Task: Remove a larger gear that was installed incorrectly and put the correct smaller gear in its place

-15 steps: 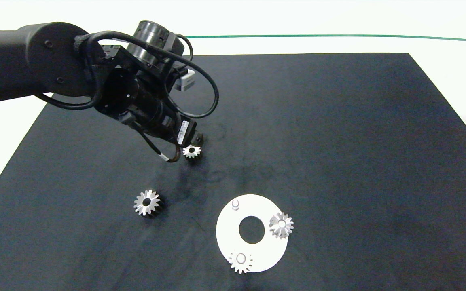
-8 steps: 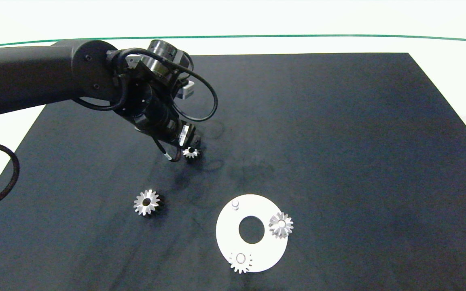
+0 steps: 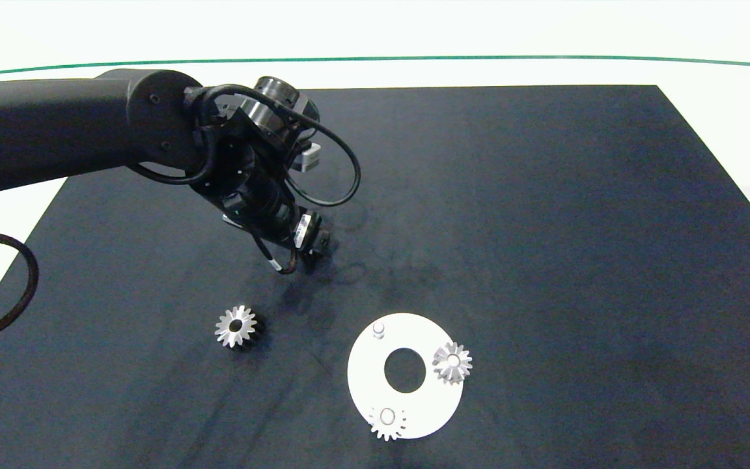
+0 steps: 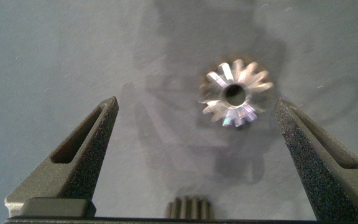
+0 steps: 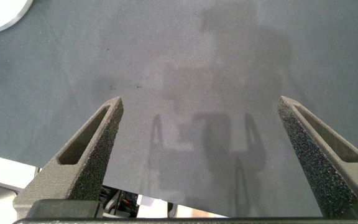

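In the head view, the left gripper hung low over the black mat, toward its far-left part, at the end of a dark arm that reached in from the left edge and bent down at the wrist. Its fingers were hidden under the wrist there. The larger silver metal gear with long pointed teeth and a dark centre hole lay flat on the mat nearer the front edge, left of a white ring-shaped plate. That plate carried two silver gears with pale centres at its right and front rims and a small upright peg.

In the left wrist view, the left gripper stood wide apart and held nothing. The small silver gear with short teeth and a dark round hole lay flat on the mat between the two grey fingers, closer to one, touching neither.

In the right wrist view, the right gripper was spread wide and empty above bare mat near an edge.
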You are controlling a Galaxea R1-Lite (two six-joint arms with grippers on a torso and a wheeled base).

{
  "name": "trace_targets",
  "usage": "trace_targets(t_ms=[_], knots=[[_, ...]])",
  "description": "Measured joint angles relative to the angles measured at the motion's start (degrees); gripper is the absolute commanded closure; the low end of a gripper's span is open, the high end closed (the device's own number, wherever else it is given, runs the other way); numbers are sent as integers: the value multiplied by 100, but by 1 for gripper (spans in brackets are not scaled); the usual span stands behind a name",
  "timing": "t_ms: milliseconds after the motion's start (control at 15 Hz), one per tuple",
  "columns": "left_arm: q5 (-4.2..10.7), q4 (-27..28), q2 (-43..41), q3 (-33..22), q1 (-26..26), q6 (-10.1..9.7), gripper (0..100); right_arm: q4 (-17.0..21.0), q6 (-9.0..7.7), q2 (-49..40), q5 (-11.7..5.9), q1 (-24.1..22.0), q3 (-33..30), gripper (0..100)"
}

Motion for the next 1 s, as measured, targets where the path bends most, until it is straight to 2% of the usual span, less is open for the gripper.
trace_targets(t_ms=[533,1000], knots=[[-2,-24,33,-67,-316,-33,0,0,0,-6,0,0,6,0],[-2,-60,221,-111,-333,-24,0,0,0,-5,0,0,11,0]])
